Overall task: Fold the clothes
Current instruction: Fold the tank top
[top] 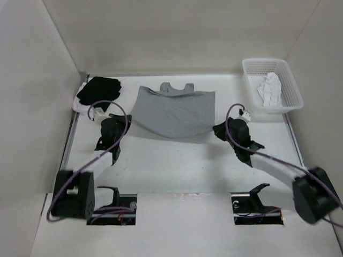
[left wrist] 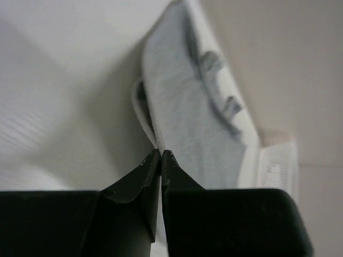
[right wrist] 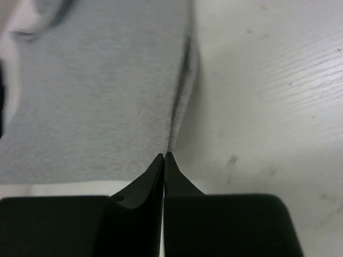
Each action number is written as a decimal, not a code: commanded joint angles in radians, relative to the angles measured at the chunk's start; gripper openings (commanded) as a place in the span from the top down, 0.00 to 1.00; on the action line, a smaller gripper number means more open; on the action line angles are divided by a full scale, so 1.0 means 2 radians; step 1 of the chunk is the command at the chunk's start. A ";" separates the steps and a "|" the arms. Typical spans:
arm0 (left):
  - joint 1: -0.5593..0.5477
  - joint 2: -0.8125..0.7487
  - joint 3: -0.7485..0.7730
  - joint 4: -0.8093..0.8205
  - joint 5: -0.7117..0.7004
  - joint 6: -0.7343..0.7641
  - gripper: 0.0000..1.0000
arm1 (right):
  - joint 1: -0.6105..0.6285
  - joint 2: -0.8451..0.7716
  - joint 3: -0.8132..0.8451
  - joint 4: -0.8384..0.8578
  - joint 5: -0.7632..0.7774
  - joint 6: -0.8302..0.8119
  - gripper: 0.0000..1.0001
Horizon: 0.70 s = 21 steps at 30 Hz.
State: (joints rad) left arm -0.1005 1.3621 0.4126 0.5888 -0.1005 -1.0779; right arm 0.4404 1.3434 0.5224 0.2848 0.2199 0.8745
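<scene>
The grey garment (top: 174,112) lies folded once on the bench (top: 177,166), its near edge sagging between the arms. The left claw (top: 127,121) and right claw (top: 216,128) are each pinched shut on a near corner, at the very edge only. Risk: thin fabric slips from one claw, skewing the fold.

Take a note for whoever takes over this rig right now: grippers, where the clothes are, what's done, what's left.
Left gripper: shut, apparently pinching the near left corner of the grey garment.
Right gripper: shut on its near right corner.
Grey garment: folded once mid-table, straps toward the far wall. Black garment far left; white garment in the basket far right.
Done: both near corners gripped; one fold made.
Left: probably carry the corners toward the straps, then finish folding.
</scene>
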 commanded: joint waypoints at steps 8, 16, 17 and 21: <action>0.002 -0.456 0.117 -0.306 -0.015 0.099 0.99 | 0.137 -0.440 0.109 -0.348 0.141 -0.103 0.99; 0.009 -0.552 0.178 -0.449 -0.016 0.122 0.99 | 0.292 -0.458 0.205 -0.450 0.224 -0.100 0.96; 0.012 -0.553 0.167 -0.452 -0.016 0.122 0.98 | 0.299 -0.446 0.202 -0.441 0.224 -0.104 0.96; 0.018 -0.516 0.100 -0.420 -0.018 0.122 0.98 | 0.261 -0.367 0.171 -0.361 0.177 -0.129 0.96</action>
State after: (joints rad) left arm -0.0788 0.2543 0.6960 -0.1974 -0.1204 -0.8589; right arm 1.0161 0.5030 0.9062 -0.4957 0.5934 0.6727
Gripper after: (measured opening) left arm 0.026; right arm 0.044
